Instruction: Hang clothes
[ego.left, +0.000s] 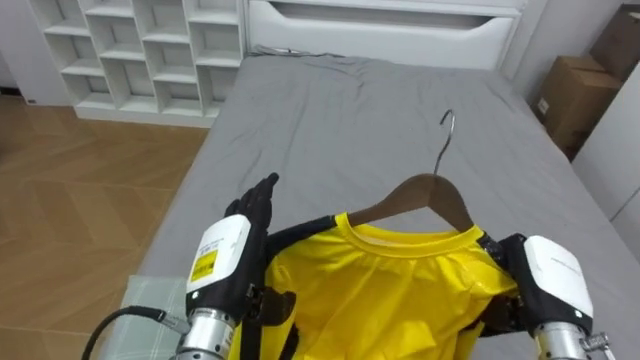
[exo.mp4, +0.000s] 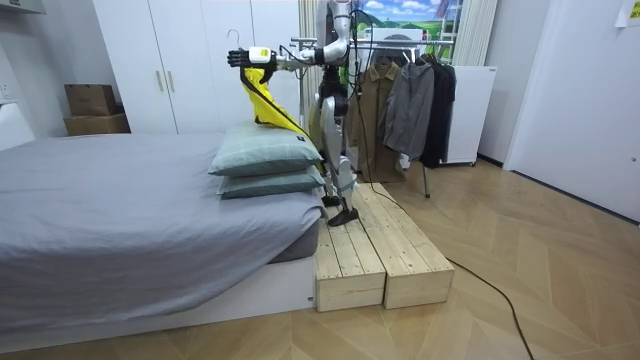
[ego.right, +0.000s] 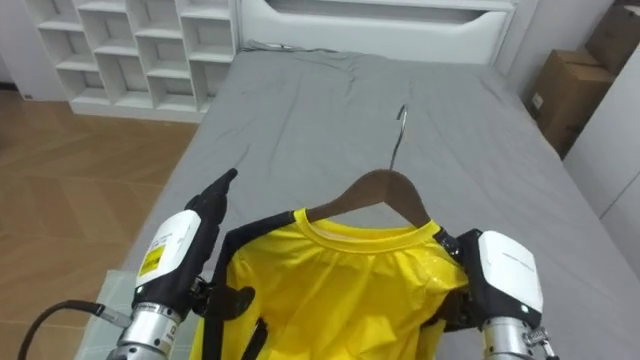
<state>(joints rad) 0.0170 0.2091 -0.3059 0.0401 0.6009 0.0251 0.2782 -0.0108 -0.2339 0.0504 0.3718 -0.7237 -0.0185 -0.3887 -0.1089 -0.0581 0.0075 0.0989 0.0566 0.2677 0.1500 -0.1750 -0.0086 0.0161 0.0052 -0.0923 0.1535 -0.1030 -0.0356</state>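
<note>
A yellow shirt (ego.left: 390, 290) with black trim sits on a wooden hanger (ego.left: 425, 192), whose metal hook (ego.left: 447, 125) points away from me. I hold both out over the grey bed (ego.left: 350, 120). My left hand (ego.left: 240, 235) is at the shirt's left shoulder, its dark fingers (ego.left: 262, 195) straight and pointing forward. My right hand (ego.left: 545, 270) is at the shirt's right shoulder, with its fingers hidden by the cloth. In the room view the shirt (exo.mp4: 262, 95) hangs from my outstretched arms above the pillows (exo.mp4: 265, 155).
I stand on a low wooden platform (exo.mp4: 370, 255) beside the bed. A clothes rack (exo.mp4: 400, 40) with dark coats stands behind me. Beyond the bed are a white headboard (ego.left: 380, 25), a white cubby shelf (ego.left: 150, 50) and a cardboard box (ego.left: 570, 95).
</note>
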